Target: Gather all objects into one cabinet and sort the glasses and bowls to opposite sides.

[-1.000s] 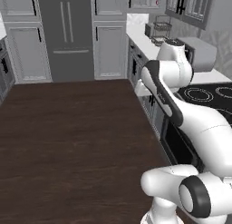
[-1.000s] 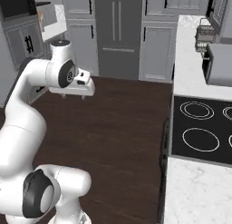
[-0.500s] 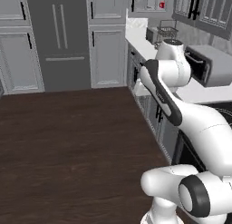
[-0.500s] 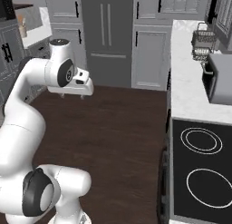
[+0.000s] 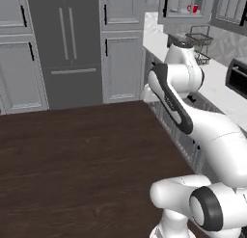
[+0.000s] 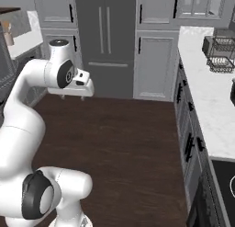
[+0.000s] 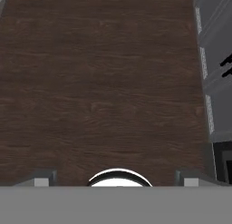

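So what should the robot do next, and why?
Probably keep driving toward the counter and wall cabinet at the far right. The gripper is open and empty, aimed down at bare wood floor, with no glass or bowl in reach. The wire basket on the counter is far ahead.

Tall grey wall cabinet [image 5: 181,2] — mounted high at right, black handle, grey inner shelf showing

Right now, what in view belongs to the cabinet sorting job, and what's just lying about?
Job:
- jaws, open and empty
- wall cabinet, possibly the target

Lying about:
- wire basket on the counter
- red mug inside that cabinet
- fridge
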Motion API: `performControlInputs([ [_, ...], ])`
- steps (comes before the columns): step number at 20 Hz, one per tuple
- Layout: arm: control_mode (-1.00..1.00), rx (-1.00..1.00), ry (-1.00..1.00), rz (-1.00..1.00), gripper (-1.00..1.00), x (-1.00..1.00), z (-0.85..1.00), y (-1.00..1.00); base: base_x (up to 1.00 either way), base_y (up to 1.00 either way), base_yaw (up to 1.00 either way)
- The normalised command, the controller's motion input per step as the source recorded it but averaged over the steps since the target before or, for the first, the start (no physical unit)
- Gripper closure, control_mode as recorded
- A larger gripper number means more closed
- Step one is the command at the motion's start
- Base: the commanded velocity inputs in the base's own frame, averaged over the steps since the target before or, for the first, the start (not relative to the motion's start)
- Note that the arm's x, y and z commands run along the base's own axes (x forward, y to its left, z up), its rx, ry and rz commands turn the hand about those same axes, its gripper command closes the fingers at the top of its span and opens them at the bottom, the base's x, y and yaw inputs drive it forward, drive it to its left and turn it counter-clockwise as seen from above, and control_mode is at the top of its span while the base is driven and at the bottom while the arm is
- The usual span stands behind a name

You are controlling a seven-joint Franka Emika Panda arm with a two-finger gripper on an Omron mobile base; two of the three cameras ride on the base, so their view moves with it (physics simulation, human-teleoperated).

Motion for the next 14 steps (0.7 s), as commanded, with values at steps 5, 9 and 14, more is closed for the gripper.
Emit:
performControlInputs([
  [5,1.0,0.0,0.0,0.0,-1.0,0.0,0.0,0.0,1.0,0.34,-0.1],
  [9,1.0,0.0,0.0,0.0,-1.0,0.0,0.0,0.0,1.0,0.13,-0.06],
  [14,1.0,0.0,0.0,0.0,-1.0,0.0,0.0,0.0,1.0,0.08,-0.07],
])
